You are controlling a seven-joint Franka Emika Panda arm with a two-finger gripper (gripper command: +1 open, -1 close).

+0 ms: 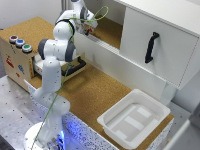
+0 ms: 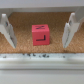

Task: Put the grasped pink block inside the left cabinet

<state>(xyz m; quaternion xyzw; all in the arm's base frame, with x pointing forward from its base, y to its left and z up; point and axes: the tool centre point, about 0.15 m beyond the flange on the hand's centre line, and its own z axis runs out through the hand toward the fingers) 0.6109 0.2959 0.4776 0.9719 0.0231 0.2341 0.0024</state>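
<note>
End effector (image 2: 38,32) open astride pink block (image 2: 40,34) on left cabinet (image 2: 35,61) floor, white rim just beside

High exterior view; close wrist view

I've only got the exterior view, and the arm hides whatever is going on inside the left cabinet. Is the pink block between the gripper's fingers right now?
Observer: Yes. In the wrist view the pink block sits midway in the gripper, but the gripper is open, with a gap between the block and each of the fingers.
Operator: So what is the block resting on?
Observer: It appears to rest flat on the cork floor of the left cabinet.
Operator: Is it past the front rim?
Observer: Yes. The white front rim lies nearer the camera than the block, which is on the cork beyond it.
</note>
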